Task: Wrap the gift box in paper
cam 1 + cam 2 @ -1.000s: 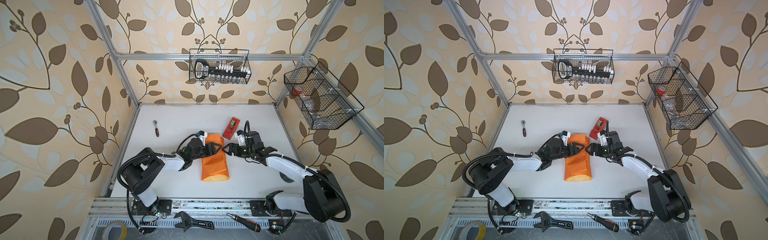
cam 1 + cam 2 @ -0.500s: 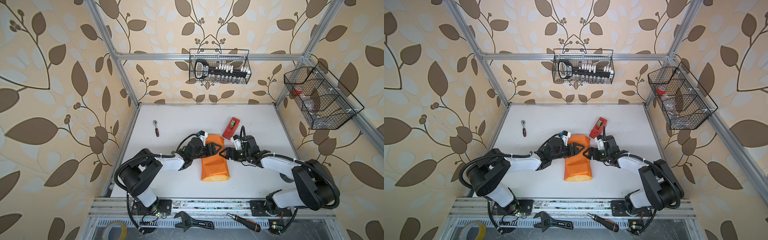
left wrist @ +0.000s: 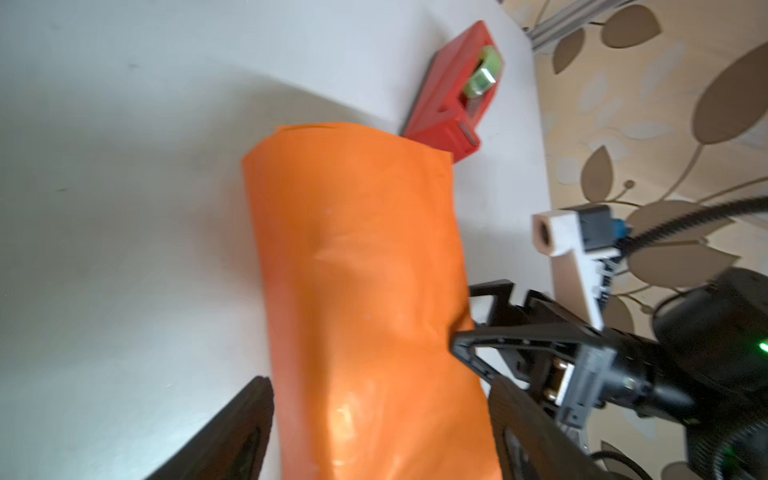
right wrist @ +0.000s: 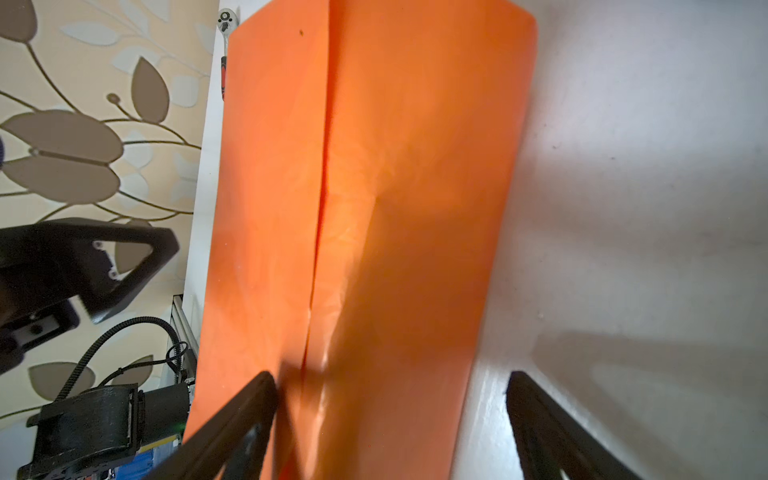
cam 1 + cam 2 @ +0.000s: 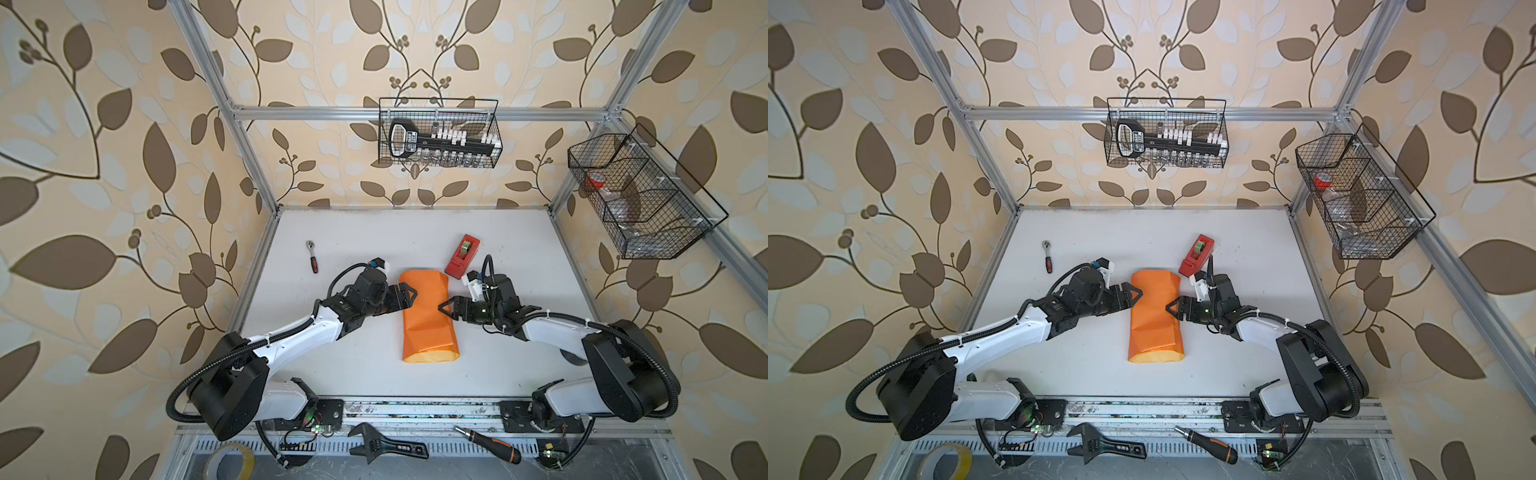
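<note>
The paper [image 5: 426, 320] lies mid-table folded into a long orange tube, with a yellow strip at its near end, in both top views [image 5: 1154, 316]. The gift box is hidden, with only paper showing. My left gripper [image 5: 409, 296] is open at the tube's left edge. In the left wrist view the paper [image 3: 365, 270] fills the gap ahead of the spread jaws of the left gripper [image 3: 378, 386]. My right gripper [image 5: 442, 309] is open at the right edge. In the right wrist view one finger [image 4: 249, 399] lies over the paper's [image 4: 395, 187] seam and the other stands over bare table.
A red tape dispenser [image 5: 462, 256] sits just beyond the paper's far right corner. A small ratchet [image 5: 312, 257] lies far left. Wire baskets [image 5: 440, 133] hang on the back and right walls. A wrench [image 5: 386, 448], a screwdriver [image 5: 488, 444] and a tape roll [image 5: 230, 461] lie along the front rail.
My left gripper drew back from over the paper to its left edge and opened wider. My right gripper shifted slightly nearer and leftward against the right edge, its jaws a little narrower.
</note>
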You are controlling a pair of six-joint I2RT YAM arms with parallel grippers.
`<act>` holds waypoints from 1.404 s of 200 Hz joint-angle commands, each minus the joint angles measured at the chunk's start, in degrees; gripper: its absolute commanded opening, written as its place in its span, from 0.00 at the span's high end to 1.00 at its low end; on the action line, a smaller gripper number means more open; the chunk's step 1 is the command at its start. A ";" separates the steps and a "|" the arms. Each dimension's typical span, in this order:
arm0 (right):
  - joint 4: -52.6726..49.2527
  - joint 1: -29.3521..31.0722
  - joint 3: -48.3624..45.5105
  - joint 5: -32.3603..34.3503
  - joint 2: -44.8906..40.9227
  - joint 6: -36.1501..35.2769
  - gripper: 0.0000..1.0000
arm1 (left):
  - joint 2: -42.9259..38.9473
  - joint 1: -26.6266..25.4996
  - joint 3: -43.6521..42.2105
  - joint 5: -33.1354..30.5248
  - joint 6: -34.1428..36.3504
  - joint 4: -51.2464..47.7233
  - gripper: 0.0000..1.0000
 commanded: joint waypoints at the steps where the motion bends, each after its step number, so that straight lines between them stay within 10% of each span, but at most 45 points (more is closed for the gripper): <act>1: -7.10 -0.13 -2.18 2.77 1.38 -1.29 0.13 | 3.77 0.64 3.46 4.45 5.02 -7.11 0.17; 98: -15.02 -1.54 5.56 2.66 -2.98 -4.71 0.11 | 14.38 0.57 1.71 7.20 6.84 -3.95 0.16; 281: -17.18 2.76 7.04 9.30 1.93 -7.18 0.13 | 10.47 0.64 5.19 10.62 5.92 -3.99 0.14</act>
